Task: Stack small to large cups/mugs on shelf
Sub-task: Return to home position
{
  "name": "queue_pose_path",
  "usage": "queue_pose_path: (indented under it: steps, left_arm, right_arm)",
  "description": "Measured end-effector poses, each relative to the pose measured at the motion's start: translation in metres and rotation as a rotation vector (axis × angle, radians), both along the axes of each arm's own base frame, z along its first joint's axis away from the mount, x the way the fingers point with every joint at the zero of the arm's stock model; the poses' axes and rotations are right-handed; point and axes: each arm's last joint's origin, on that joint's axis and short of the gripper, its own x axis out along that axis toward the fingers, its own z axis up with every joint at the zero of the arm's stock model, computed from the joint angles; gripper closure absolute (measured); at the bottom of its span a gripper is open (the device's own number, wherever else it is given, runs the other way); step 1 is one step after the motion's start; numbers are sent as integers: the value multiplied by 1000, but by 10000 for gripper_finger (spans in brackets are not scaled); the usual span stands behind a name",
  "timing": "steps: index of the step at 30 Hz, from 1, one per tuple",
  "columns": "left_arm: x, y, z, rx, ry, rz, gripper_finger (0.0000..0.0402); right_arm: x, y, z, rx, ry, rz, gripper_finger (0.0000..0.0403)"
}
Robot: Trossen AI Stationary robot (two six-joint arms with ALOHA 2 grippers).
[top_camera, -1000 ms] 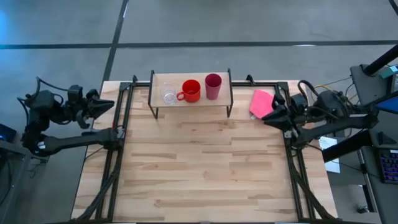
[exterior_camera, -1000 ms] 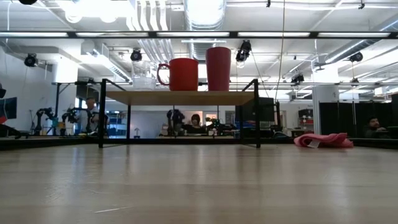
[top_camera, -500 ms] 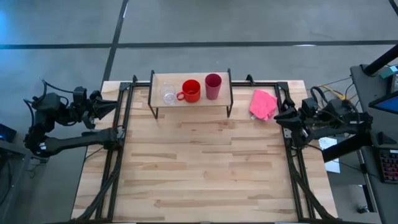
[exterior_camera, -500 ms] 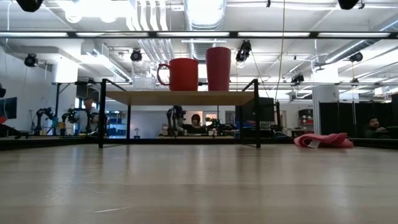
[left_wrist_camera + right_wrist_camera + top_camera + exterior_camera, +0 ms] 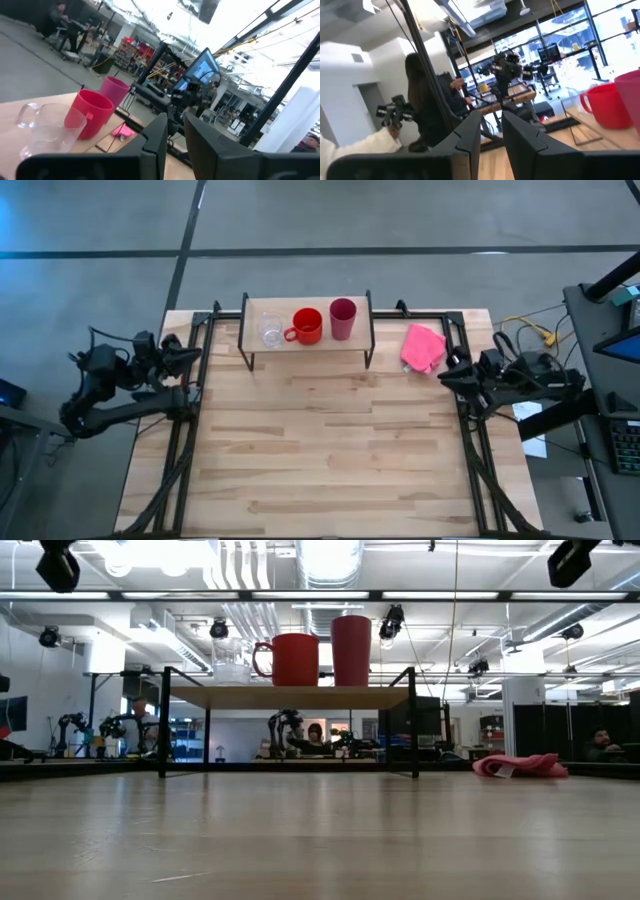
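Glass point(image 5: 271, 332), mug point(image 5: 306, 326), tumbler point(image 5: 342, 318) are sitting in a row on shelf point(image 5: 258, 310); left gripper point(image 5: 187, 352), right gripper point(image 5: 446, 368) are hanging at table point(image 5: 330, 460) edges, well apart, narrow, empty.

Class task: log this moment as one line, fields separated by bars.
shelf: glass cup, red mug, magenta tumbler in a row | left hand: empty, far left | right hand: empty, far right

The left arm point(image 5: 57, 565) and right arm point(image 5: 570, 558) are cut off by the low view's top edge — the magenta tumbler point(image 5: 631, 92) by the right wrist view's edge.
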Motion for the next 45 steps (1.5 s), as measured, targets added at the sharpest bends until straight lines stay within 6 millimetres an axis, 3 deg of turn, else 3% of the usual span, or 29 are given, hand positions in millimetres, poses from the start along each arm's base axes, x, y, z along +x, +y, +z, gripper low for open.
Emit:
queue_pose_path:
  steps: [6, 15, 25, 36, 45]
  left_arm:
    - [12, 3, -22, 5, -17, -13, 349]
    - [33, 7, -38, 13, -79, -74, 349]
    - [58, 12, -90, -3, -36, -122, 349]
    - [72, 16, -134, 14, -85, -140, 349]
    - [73, 18, -137, -26, -62, -81, 349]
  right_arm:
    - [4, 1, -21, -10, 4, -2, 323]
    - [15, 3, -41, 6, 28, 4, 333]
    - [21, 3, -53, -8, 9, -1, 325]
    - [24, 4, -62, -10, 2, -1, 333]
    - [32, 2, -84, 45, 49, -119, 329]
